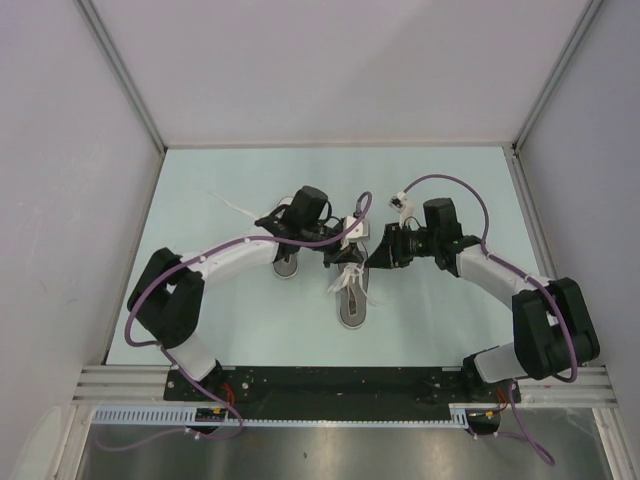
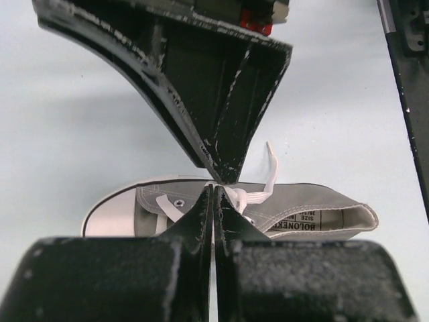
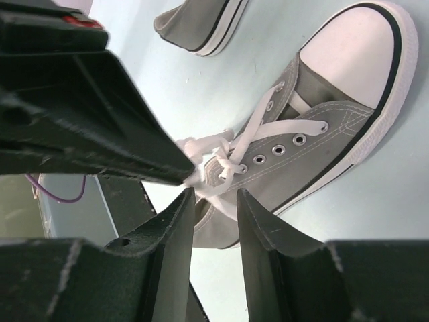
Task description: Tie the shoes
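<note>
Bright, even overhead light with soft shadows.

In the top view the pale table (image 1: 200,330) is lit evenly, with only faint, blurred shadows under the arms (image 1: 230,255) and the shoes (image 1: 352,305). The steel strip (image 1: 330,455) at the near edge gives a dull sheen. In both wrist views the grey canvas is sharp, while the black fingers (image 2: 100,282) close to the lens are soft and grainy. In the right wrist view the white toe cap (image 3: 348,54) is nearly washed out.
</note>
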Motion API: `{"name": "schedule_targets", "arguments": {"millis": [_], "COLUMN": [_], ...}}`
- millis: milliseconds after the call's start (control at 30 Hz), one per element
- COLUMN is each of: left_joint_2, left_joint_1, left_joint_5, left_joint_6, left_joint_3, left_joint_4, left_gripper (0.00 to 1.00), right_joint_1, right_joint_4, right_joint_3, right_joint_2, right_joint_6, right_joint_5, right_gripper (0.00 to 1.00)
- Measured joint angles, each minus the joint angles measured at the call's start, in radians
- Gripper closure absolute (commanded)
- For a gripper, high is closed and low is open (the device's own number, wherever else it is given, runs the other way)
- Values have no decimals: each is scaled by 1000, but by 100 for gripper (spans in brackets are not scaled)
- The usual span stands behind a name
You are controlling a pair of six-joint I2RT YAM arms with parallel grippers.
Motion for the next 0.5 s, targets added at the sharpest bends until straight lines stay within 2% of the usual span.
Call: {"name": "schedule_targets", "arguments": {"millis": [500], "left_joint_2": [-2], "left_joint_1": [0], "left_joint_5": [1], "left_joint_6": [35], "left_joint_3": [-1], "left_joint_4": [2], "left_gripper": [100], "right_joint_1": [18], "right_joint_4": [73], "right_joint_3": [0], "right_joint_2": [38], "right_joint_6": [2], "right_joint_5": [-11], "right_gripper": [65]}}
